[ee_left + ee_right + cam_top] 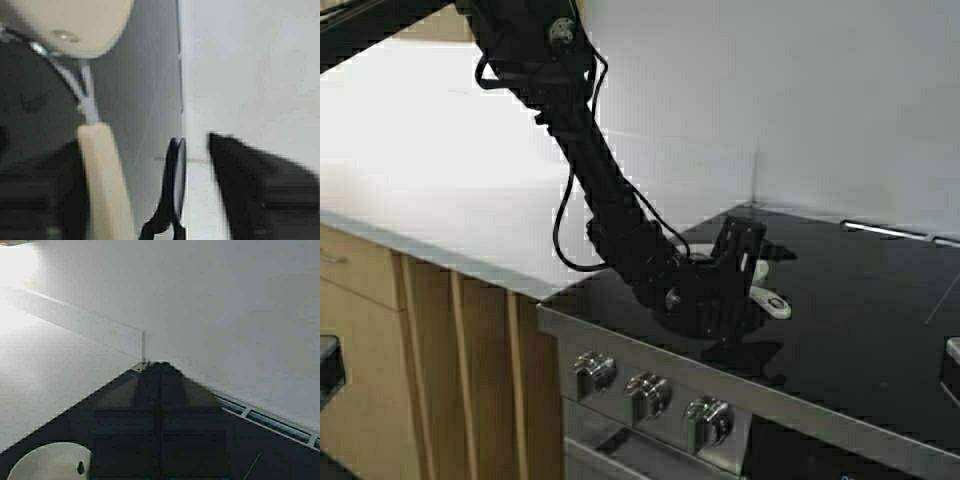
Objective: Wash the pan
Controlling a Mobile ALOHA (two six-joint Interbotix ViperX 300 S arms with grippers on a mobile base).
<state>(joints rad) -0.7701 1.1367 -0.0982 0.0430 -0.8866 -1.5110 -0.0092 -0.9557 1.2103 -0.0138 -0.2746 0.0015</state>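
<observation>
The pan's cream-white handle, with the hole at its end, sticks out from under my left gripper on the black cooktop. The gripper hides the pan's bowl in the high view. In the left wrist view the pan's pale round body sits ahead and its handle runs back between my open left gripper's jaws, close to one finger. The right wrist view shows part of the pan with a dark bit, beside my right gripper, whose fingers are pressed together and empty.
The black glass cooktop has several silver knobs on its front panel. A white counter lies to the left over wooden cabinets. A white wall stands behind. A thin black loop stands between the left jaws.
</observation>
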